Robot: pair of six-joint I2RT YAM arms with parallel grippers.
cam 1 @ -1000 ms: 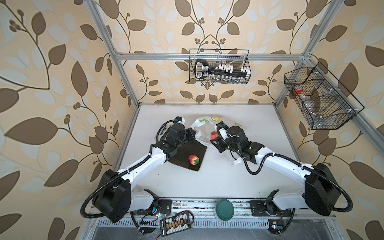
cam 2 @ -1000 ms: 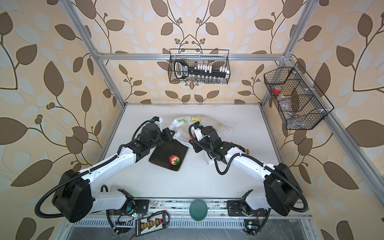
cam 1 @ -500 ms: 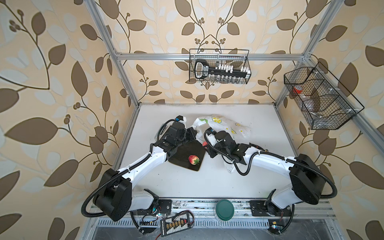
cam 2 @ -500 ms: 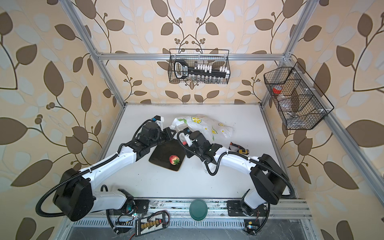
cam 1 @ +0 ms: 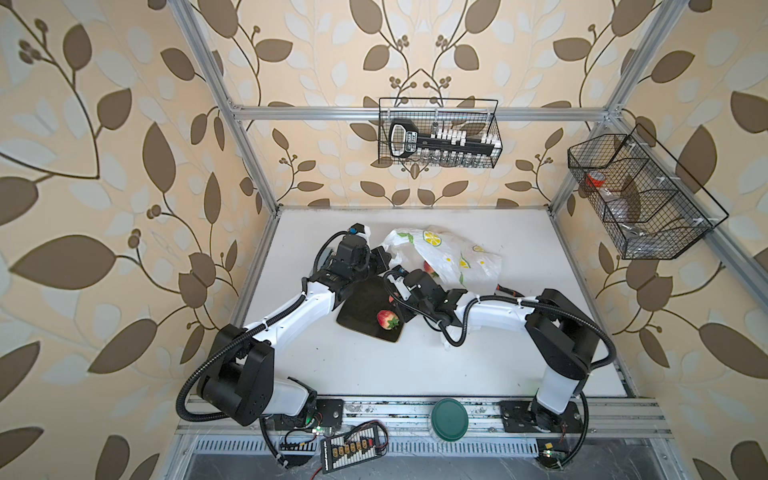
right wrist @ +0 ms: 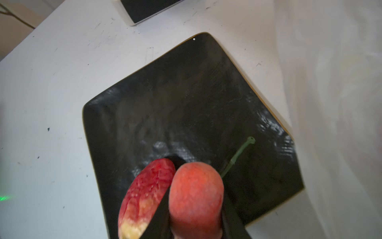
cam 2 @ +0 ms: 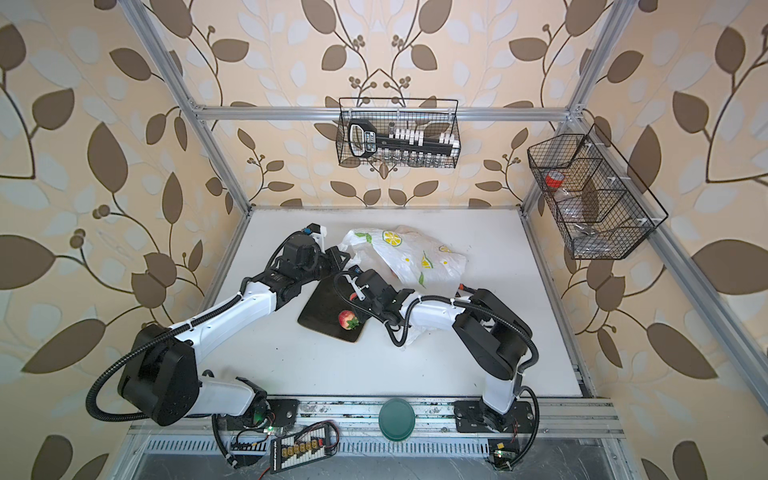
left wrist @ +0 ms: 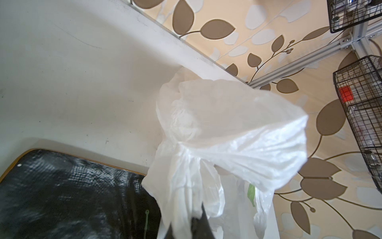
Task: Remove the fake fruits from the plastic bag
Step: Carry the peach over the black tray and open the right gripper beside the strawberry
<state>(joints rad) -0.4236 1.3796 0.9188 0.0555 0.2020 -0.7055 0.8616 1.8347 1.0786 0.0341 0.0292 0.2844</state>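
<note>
My left gripper (left wrist: 193, 226) is pinched shut on the bag (cam 1: 453, 253) handle, holding that edge up. My right gripper (right wrist: 195, 207) is clamped narrow on a peach (right wrist: 196, 192) hanging right over the plate (right wrist: 186, 103). So I reckon the drop is straight down, just beside the strawberry (cam 1: 386, 319) lying there. More red fruit (cam 1: 429, 268) shows in the bag mouth, beyond my right jaws.

White arm links (cam 1: 291, 309), black joint housings (cam 1: 239, 376), black corrugated cable conduits (cam 1: 206, 360)

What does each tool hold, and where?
Left tool: white lemon-print plastic bag, by its bunched edge. Right tool: matte red-orange toy peach, across its sides.
</note>
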